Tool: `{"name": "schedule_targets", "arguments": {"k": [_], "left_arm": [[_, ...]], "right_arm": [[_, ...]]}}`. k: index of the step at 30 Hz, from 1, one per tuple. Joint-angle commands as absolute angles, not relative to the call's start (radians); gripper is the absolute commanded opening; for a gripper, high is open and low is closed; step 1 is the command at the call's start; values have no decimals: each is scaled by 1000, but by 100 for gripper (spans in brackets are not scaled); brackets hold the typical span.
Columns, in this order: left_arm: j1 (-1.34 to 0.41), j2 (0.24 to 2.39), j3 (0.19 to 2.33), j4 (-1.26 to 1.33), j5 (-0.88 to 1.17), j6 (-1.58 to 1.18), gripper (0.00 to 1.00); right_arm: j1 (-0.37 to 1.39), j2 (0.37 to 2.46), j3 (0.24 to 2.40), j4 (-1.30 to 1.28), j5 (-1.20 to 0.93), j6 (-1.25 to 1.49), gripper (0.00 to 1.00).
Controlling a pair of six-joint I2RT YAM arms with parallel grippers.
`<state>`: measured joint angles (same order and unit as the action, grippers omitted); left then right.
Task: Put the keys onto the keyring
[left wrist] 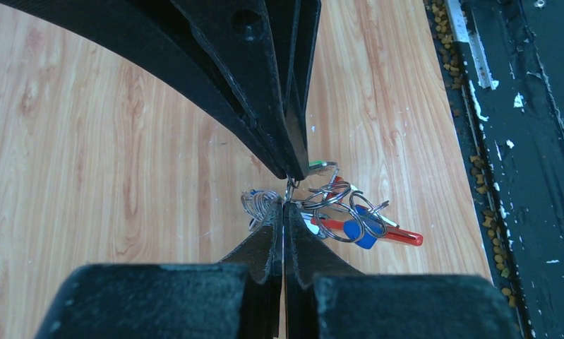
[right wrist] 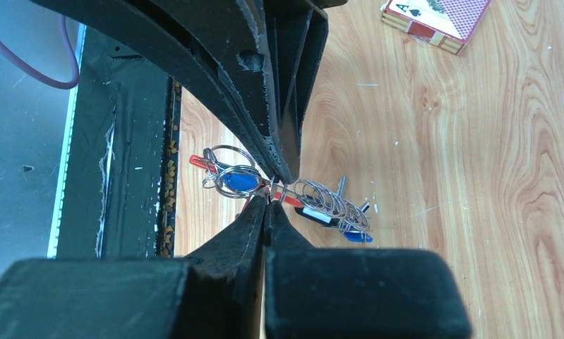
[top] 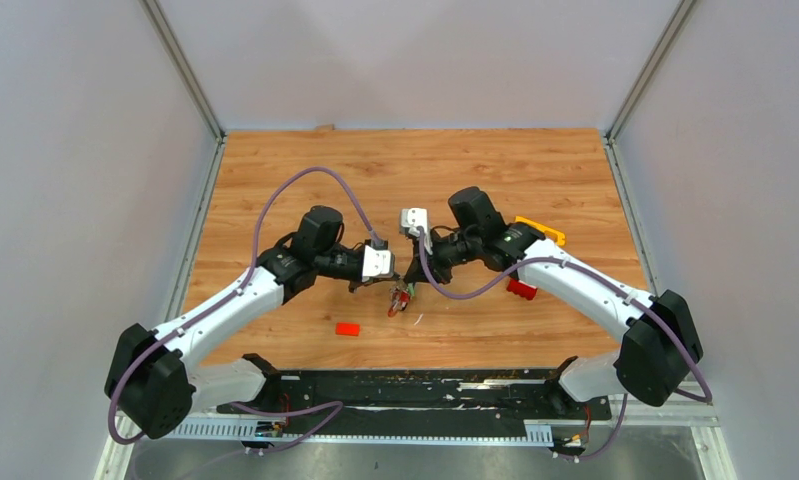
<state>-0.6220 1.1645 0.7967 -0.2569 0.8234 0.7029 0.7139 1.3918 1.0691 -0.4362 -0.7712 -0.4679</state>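
arms meet over the middle of the wooden tabletop in the top view. the left gripper and right gripper are tip to tip, each with its jaws pressed together. the keyring hangs just below their tips, toward the near edge; whether its lower end touches the wood cannot be told from here. a small red block lies near it, to the left and closer to the near edge. a red piece shows beside the right forearm, and an orange piece lies behind that arm, toward the right edge.

left wrist view: the left gripper's fingers lie flat against each other, nipping a thin wire ring of the keyring at their very tips. the right gripper comes in from above, equally closed, with its tips on the same cluster of rings. right of the tips hang split rings, the red strap and keys with blue and green tags. a coil of rings sits to the left.

right wrist view: the two pairs of tips nearly touch on the rings. blue-tagged keys hang on both sides, with a black-and-white tag between them. a playing-card box lies well apart on the wood.
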Motion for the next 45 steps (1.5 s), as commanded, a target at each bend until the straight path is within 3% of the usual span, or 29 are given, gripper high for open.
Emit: {"name": "schedule_targets", "arguments": {"k": [1,45], "left_arm": [[-628,1128,794,-184,845,663,0],[-628,1133,788,-165,900,651,0]], "right_arm": [[699,1397,1102,-350,-782,-411,0],[635,1442,1094,-321,-813,-332,0]]}}
